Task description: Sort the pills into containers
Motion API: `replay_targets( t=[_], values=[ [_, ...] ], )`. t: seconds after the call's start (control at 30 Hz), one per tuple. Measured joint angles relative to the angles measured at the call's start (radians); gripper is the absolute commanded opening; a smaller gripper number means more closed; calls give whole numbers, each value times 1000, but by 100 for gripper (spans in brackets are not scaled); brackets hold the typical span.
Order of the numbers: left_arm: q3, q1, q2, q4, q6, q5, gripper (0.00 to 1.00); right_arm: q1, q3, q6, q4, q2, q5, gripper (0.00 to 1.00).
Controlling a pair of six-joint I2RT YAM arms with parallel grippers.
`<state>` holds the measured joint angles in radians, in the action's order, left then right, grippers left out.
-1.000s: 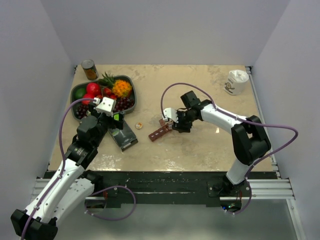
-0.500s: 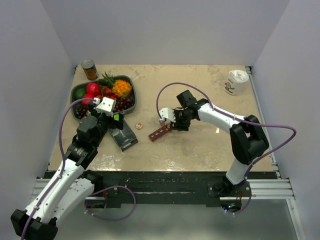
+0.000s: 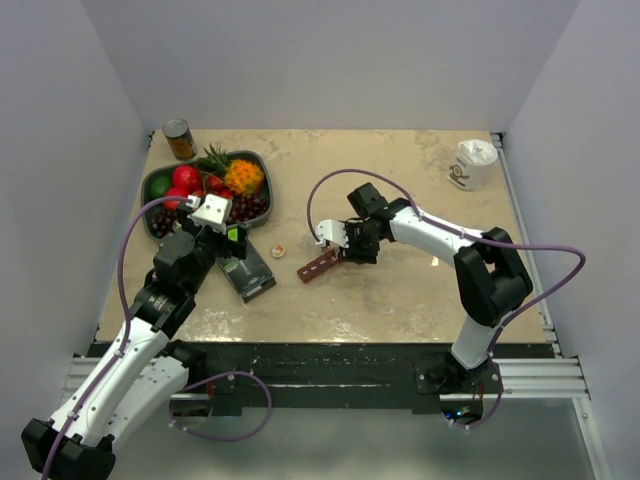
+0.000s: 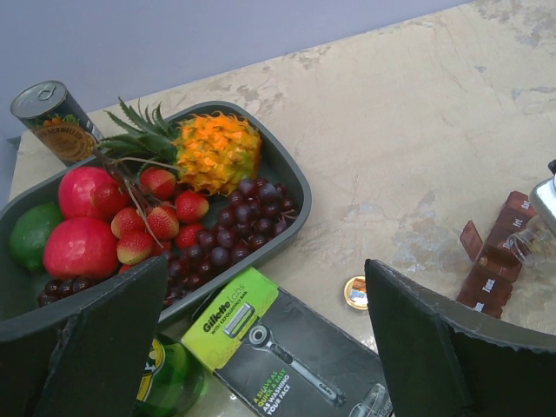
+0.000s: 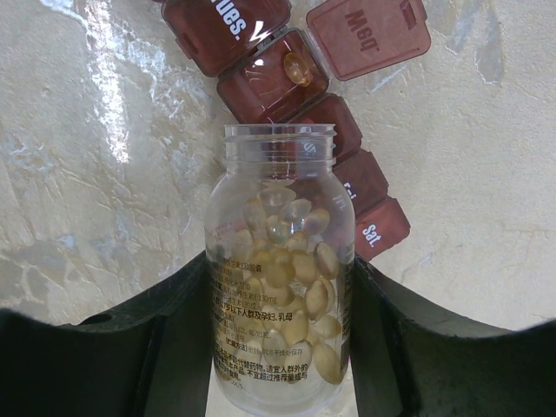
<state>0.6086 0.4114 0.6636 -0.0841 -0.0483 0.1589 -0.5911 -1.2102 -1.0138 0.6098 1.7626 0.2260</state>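
Note:
My right gripper (image 5: 280,287) is shut on a small clear bottle (image 5: 278,208) that is open at the top and holds a mass of yellowish pills (image 5: 291,287). The bottle's mouth points at the dark red pill organizer (image 5: 261,82), a strip of small compartments. One lid (image 5: 369,35) stands open, and a single pill (image 5: 297,68) lies in that compartment. In the top view the right gripper (image 3: 342,250) is at the far end of the organizer (image 3: 316,266). My left gripper (image 4: 261,347) is open and empty above a razor box (image 4: 287,356).
The bottle's gold cap (image 3: 279,250) lies between the razor box (image 3: 248,272) and the organizer. A dark fruit bowl (image 3: 150,183) and a tin can (image 3: 179,139) stand at the back left. A white cup (image 3: 472,163) stands at the back right. A green bottle (image 4: 165,382) lies under the left gripper.
My right gripper has shifted slightly left and away with the bottle, closer over the organizer. The left arm has not moved.

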Motion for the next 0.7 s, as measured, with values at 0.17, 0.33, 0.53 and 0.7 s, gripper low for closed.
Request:
replay_targets(
  t=[0.17, 0.33, 0.53, 0.7],
  values=[
    [0, 0, 0, 0, 0, -2, 100, -10, -3, 1, 4, 0, -22, 3],
    [0, 0, 0, 0, -1, -5, 100, -20, -3, 2, 5, 0, -35, 3],
    [0, 0, -1, 0, -1, -7, 100, -26, -6, 4, 11, 0, -53, 3],
    [0, 0, -2, 0, -1, -9, 100, -35, -21, 8, 19, 5, -65, 3]
  ],
)
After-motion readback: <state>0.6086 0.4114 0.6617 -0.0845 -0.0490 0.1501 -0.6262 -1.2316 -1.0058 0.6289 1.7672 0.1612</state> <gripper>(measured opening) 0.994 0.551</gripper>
